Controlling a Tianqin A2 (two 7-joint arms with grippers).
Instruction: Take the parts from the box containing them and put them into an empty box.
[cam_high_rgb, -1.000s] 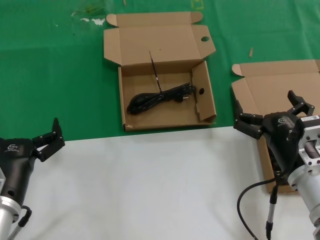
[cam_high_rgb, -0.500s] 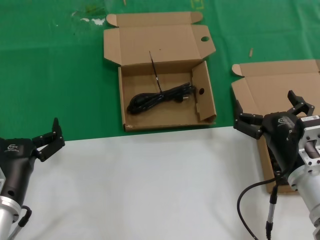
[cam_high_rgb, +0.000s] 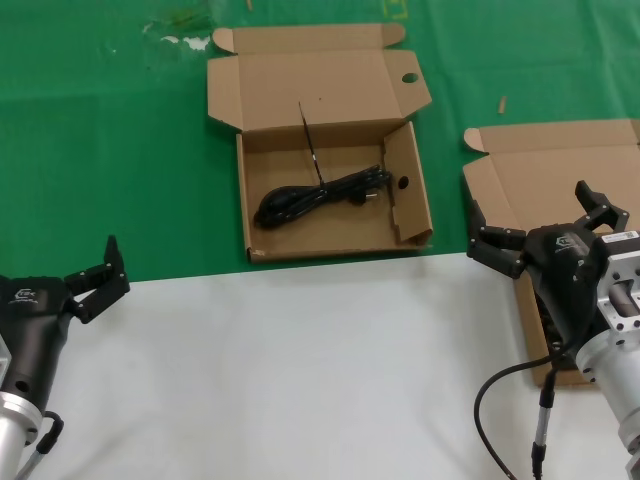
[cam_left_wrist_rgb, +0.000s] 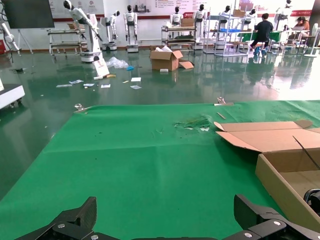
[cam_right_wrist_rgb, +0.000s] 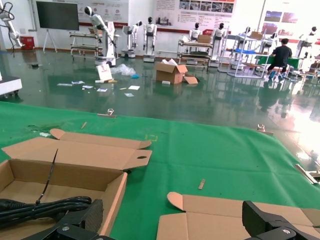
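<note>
The right hand (cam_high_rgb: 545, 232), fingers spread open, hovers directly over the hole-less box (cam_high_rgb: 560, 175), much nearer than the open, idle left hand (cam_high_rgb: 95, 275). One coiled cord (cam_high_rgb: 320, 196) lies lengthwise across the holed box (cam_high_rgb: 415, 210), ahead between them

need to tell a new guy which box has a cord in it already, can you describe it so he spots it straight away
Look at the green mat beyond the white table surface. Two open brown boxes lie on it; take the box with the round holes near the middle, not the box at the right edge by the right gripper. It has a round hole in its lid flap and holds one coiled black power cord.
</note>
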